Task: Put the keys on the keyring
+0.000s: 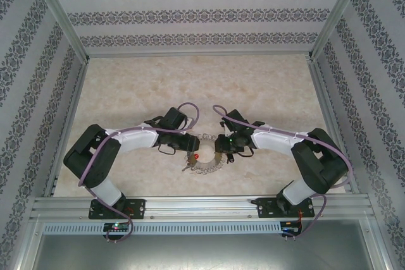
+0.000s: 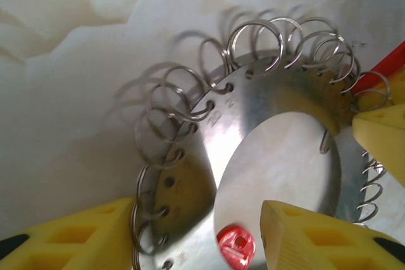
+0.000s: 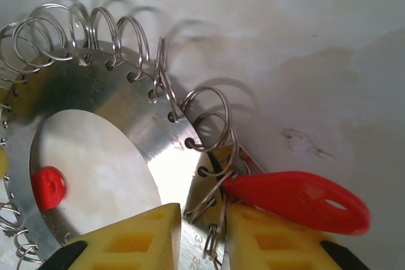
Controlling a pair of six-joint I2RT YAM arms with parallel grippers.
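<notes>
I see the flat silvery metal keyring fringed with wire loops (image 1: 204, 155) lying on the marbled desk (image 1: 126, 93) between both arms. The left tool (image 2: 196, 210) straddles its band, fingers clearly apart. The right tool (image 3: 202, 216) straddles the opposite rim closely; I cannot tell whether it clamps. A small red-headed key (image 2: 235, 245) lies inside the ring's hole, and a long red-headed key (image 3: 297, 197) lies just outside the rim, against the loops.

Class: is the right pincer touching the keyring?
Cannot tell: the right wrist view shows the right pincer straddling the band of the keyring, yet neither contact nor gap is plain.
</notes>
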